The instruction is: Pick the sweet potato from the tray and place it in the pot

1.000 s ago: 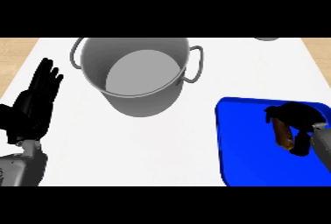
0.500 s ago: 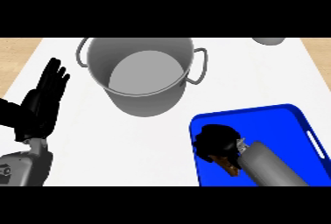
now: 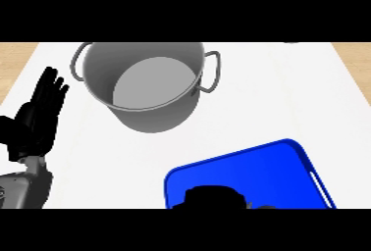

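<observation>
Your right hand [image 3: 212,197] has slid to the tray's [image 3: 268,166] near edge, grip and sweet potato hidden; pot [image 3: 148,83] far ahead-left, left hand [image 3: 38,117] resting open.

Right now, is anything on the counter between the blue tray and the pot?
Nothing visible. Bare white counter lies between the blue tray and the pot. The right hand shows only at the tray's near edge; the sweet potato isn't visible.

A white counter [image 3: 290,98] carries a grey pot [image 3: 148,86] and blue tray [image 3: 253,171].
</observation>
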You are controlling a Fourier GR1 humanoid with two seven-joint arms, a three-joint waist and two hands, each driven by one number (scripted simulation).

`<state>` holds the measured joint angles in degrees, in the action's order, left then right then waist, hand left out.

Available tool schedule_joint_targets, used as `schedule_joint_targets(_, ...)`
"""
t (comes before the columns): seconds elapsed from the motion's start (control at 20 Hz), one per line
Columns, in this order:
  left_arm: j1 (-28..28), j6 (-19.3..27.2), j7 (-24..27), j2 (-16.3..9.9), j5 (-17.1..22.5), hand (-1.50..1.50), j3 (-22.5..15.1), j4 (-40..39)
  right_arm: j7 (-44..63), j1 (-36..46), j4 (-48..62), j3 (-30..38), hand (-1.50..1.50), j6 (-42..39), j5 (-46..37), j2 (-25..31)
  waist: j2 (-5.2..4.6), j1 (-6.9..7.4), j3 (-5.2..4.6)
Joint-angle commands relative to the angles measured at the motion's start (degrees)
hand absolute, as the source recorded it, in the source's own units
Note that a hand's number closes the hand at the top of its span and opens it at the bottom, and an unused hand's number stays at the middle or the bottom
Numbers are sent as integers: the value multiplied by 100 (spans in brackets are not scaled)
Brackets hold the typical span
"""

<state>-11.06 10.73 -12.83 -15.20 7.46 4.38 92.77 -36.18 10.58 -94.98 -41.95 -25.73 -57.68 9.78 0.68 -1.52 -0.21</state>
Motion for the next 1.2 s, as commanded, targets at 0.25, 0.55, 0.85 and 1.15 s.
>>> schedule_joint_targets(0.25, 31, 22, -8, 69, -19, 0, -15, 191, 1275, -499, -1868, 1493, 150, -537, 1647, -957, -56, 87, 20)
schedule_joint_targets(0.55, -36, -44, -170, 34, -107, 0, -68, 289, 2691, 918, -1757, 2464, 150, -639, 2974, -973, -67, 185, 20)
schedule_joint_targets(0.85, -395, -231, 9, 27, 1, 0, 118, -241, 3069, 2419, 73, 2754, 150, -1, 3703, -977, -86, 209, 19)
schedule_joint_targets(1.15, -114, -180, -162, 210, -108, 0, -88, 183, 2769, 3420, 1977, 2665, 150, 808, 3750, -978, -89, 284, 20)
